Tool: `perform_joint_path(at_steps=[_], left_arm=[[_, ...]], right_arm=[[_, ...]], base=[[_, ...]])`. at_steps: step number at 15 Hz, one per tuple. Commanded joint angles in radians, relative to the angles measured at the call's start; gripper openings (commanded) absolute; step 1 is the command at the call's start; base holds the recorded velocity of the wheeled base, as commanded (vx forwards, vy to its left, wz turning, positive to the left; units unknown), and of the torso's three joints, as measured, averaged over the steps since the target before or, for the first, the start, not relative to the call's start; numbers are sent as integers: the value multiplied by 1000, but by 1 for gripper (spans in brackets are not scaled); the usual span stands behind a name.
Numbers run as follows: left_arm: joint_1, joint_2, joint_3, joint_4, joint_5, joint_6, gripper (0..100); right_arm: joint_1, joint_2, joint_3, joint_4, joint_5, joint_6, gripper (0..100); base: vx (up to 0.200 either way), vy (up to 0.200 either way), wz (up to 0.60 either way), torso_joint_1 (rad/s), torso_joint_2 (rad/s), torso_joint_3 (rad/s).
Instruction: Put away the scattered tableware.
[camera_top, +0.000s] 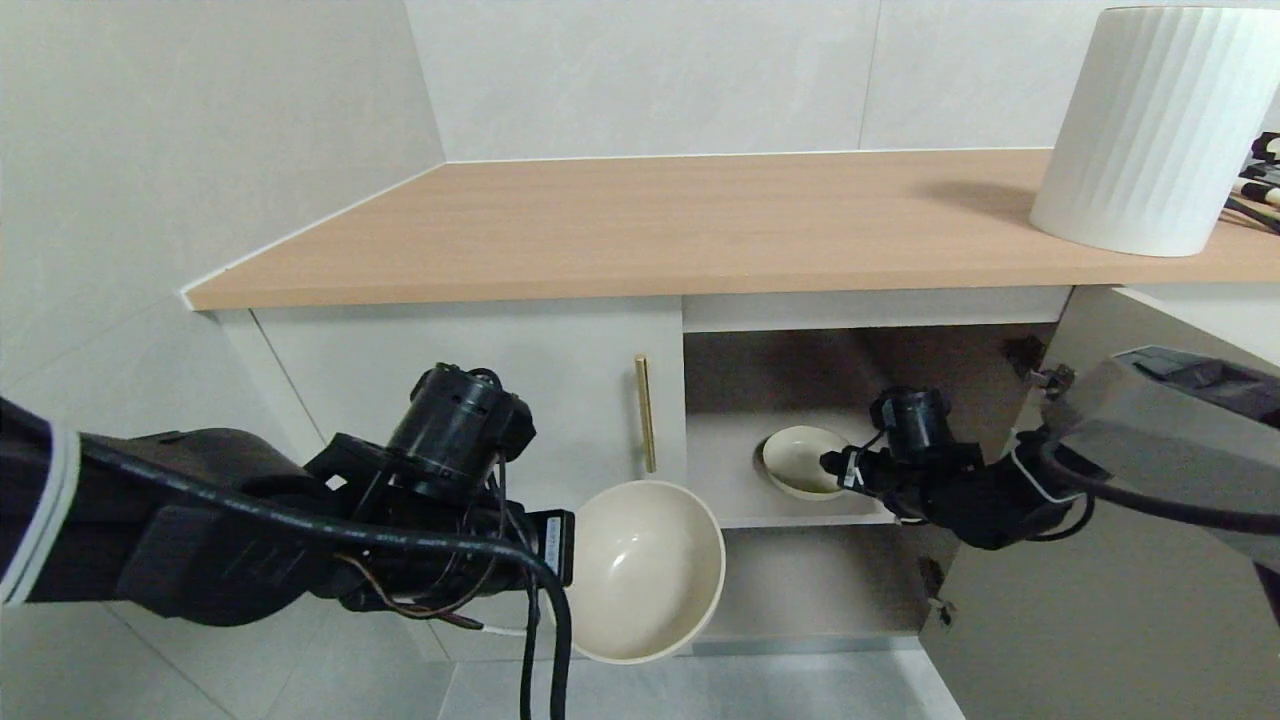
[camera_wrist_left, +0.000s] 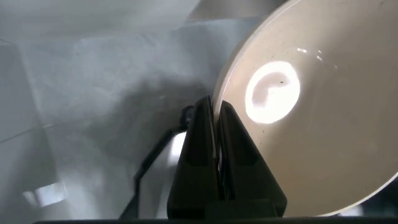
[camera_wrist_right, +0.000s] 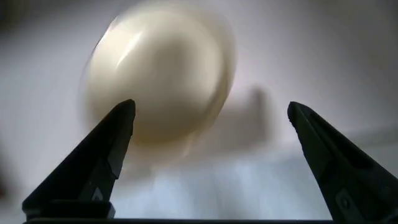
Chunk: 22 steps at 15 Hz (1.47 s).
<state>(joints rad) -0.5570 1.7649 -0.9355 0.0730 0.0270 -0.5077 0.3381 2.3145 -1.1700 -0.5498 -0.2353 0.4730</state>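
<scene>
A large cream bowl (camera_top: 645, 570) hangs tilted in front of the cabinet, below the counter. My left gripper (camera_top: 555, 548) is shut on its rim, and the two dark fingers (camera_wrist_left: 205, 143) pinch the bowl's edge (camera_wrist_left: 311, 106). A smaller cream bowl (camera_top: 803, 460) lies on the shelf inside the open cabinet. My right gripper (camera_top: 835, 467) is at the shelf beside that bowl, open, with the small bowl (camera_wrist_right: 161, 81) just beyond its spread fingers (camera_wrist_right: 106, 162) and nothing held between them.
The wooden countertop (camera_top: 700, 225) carries a tall white ribbed container (camera_top: 1150, 130) at the right, with dark utensils (camera_top: 1258, 185) behind it. The left cabinet door with a brass handle (camera_top: 645, 412) is closed. The right door (camera_top: 1100, 560) stands open. A lower shelf space (camera_top: 820, 585) lies beneath.
</scene>
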Motion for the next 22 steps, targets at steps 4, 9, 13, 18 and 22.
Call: perform_joint_path(at_steps=[4,9,13,18,22], left_arm=[[-54,114,-19,1,50,11,0],[-129,197,-23,-1,168,3,0],[-149,191,-28,-1,175,1,0],[-184,169,-29,-10,206,-32,0],[-198,166,-29,-10,211,-32,0]], right_arm=[[168,-405,147,246,85,-30,100],[329,-610,251,419,177,-128,100],[404,-590,313,450,195,-206,100],[457,-454,303,442,188,-200,100],[472,-406,279,429,183,-152,100]], base=[[0,0,0,0,0,0],[0,0,0,0,0,0],[0,0,0,0,0,0],[0,0,0,0,0,0],[0,0,0,0,0,0]])
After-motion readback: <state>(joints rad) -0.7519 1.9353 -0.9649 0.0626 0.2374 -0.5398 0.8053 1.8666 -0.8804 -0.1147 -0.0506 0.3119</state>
